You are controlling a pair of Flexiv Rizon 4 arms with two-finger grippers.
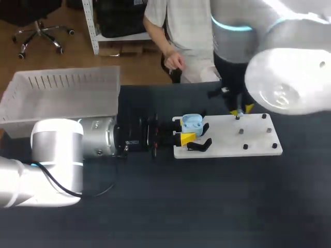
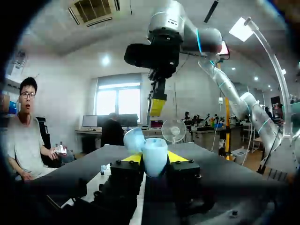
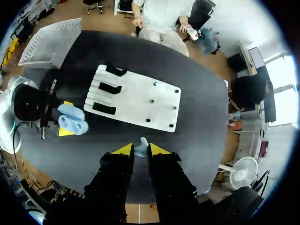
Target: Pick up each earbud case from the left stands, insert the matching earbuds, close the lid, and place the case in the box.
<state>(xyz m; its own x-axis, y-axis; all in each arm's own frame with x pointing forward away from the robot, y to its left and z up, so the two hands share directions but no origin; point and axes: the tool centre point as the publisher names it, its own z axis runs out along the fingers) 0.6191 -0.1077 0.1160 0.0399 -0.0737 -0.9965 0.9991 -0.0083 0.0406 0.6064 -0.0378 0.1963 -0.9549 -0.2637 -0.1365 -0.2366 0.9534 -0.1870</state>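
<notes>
A light blue earbud case [image 1: 192,123] with its lid up sits in my left gripper [image 1: 186,130], which is shut on it at the left end of the white stand board [image 1: 227,140]. In the left wrist view the case [image 2: 154,154] fills the gap between the yellow tips of the left gripper [image 2: 150,161]. My right gripper [image 1: 241,110] hangs over the board's far edge, well above it. It is shut on a small pale blue earbud [image 3: 142,143], pinched at the tips of the right gripper [image 3: 141,150]. From the right wrist view the case [image 3: 73,120] lies off beside the board [image 3: 140,101].
A white slatted box [image 1: 62,95] stands at the back left of the table. Black stands [image 1: 199,145] occupy the board's left end and small pegs [image 1: 241,132] its right half. Dark table surface lies open in front.
</notes>
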